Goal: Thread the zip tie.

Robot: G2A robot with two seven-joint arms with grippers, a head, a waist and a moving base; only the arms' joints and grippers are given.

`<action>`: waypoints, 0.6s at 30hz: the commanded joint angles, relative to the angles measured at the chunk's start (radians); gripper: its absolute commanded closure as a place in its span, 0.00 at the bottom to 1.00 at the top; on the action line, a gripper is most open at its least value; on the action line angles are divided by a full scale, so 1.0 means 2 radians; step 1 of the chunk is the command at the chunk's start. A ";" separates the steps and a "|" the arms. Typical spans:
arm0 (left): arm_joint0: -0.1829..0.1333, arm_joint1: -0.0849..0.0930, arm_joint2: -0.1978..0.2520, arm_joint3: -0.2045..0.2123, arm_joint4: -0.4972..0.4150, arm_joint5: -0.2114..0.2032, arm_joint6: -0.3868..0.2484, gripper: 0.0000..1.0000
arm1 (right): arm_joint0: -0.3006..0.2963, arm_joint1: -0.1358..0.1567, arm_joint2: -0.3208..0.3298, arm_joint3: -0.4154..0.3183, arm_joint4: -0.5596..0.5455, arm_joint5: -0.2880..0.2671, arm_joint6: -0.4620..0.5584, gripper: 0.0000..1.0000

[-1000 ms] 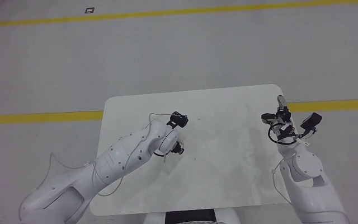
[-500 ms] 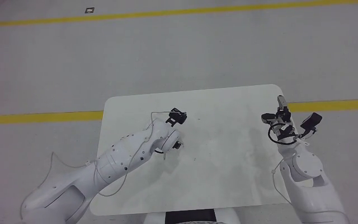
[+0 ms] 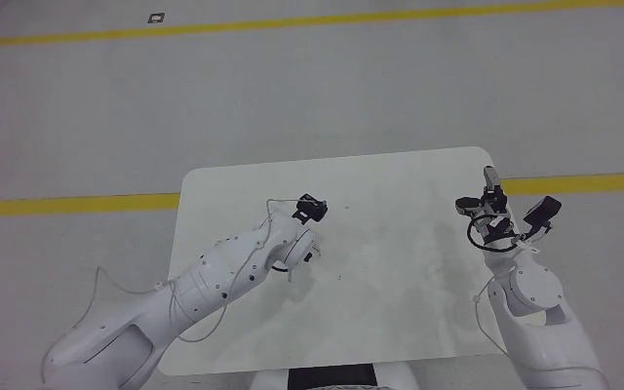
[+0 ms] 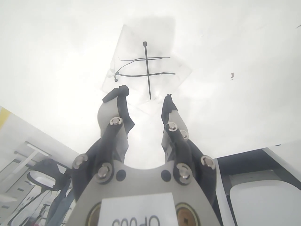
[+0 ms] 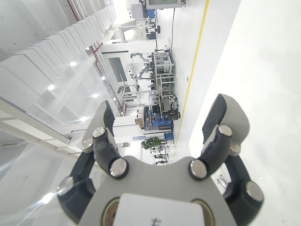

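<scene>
Poised with left gripper (image 4: 145,96) half-open, empty, just short of thin black plastic zip ties (image 4: 147,71) crossed on a clear plastic sheet (image 4: 164,36) on the white bench (image 4: 70,24), likely lining up a pinch. Held with right gripper (image 5: 164,109) wide near the bench edge, presumably awaiting the tail.

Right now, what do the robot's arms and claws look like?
The left arm and right arm are rounded glossy white shells; a thin cable loops along the left. The left gripper and right gripper have two grey fingers, black pads, silver rivets, a white label.
</scene>
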 commanded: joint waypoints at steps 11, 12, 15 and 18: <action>0.007 -0.012 -0.009 0.034 -0.003 0.000 0.018 0.91 | 0.000 0.000 0.000 0.000 0.000 0.000 0.000 0.00; 0.007 -0.013 -0.009 0.037 -0.005 0.000 0.020 0.91 | 0.000 0.000 0.000 0.000 0.000 0.000 0.000 0.00; 0.006 -0.017 -0.009 0.050 -0.010 -0.003 0.029 0.91 | 0.000 0.000 0.000 0.000 0.000 0.000 0.000 0.00; 0.004 -0.022 -0.008 0.062 -0.016 -0.007 0.036 0.90 | 0.000 0.000 0.000 0.000 0.000 0.000 0.000 0.00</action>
